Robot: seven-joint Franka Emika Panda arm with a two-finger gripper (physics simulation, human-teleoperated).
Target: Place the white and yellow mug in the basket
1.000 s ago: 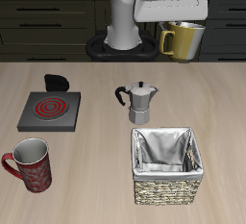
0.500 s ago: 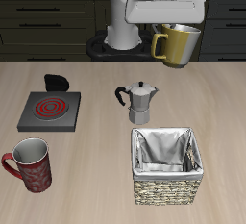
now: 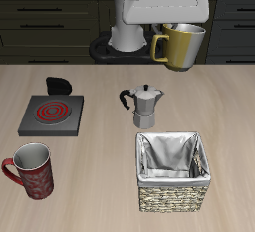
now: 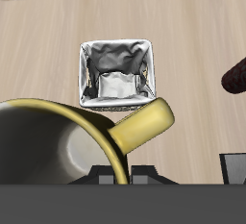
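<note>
Hanging high over the back of the desk (image 3: 100, 82), the pincer (image 3: 181, 27) pinches the mug (image 3: 182, 45) by its rim, holding it upright and clear of every surface, its handle (image 3: 158, 47) pointing sideways toward the moka pot's side of the scene. From the pincer the basket (image 3: 174, 171) lies toward the desk's front edge and well below, almost straight ahead with only a slight sideways offset; the wrist view shows its grey lining (image 4: 117, 71) open and unobstructed beyond the mug's handle (image 4: 142, 127). The coming move, as I judge it, is a carry forward and then down, and the mug's upright axis already suits a straight drop into the opening. The moka pot (image 3: 145, 105) stands just behind the basket, near that path, so the mug should stay high until past it. Counting: one yellow mug, one basket, one moka pot, one red mug (image 3: 32, 170), one burner plate (image 3: 50, 113), one arm.
</note>
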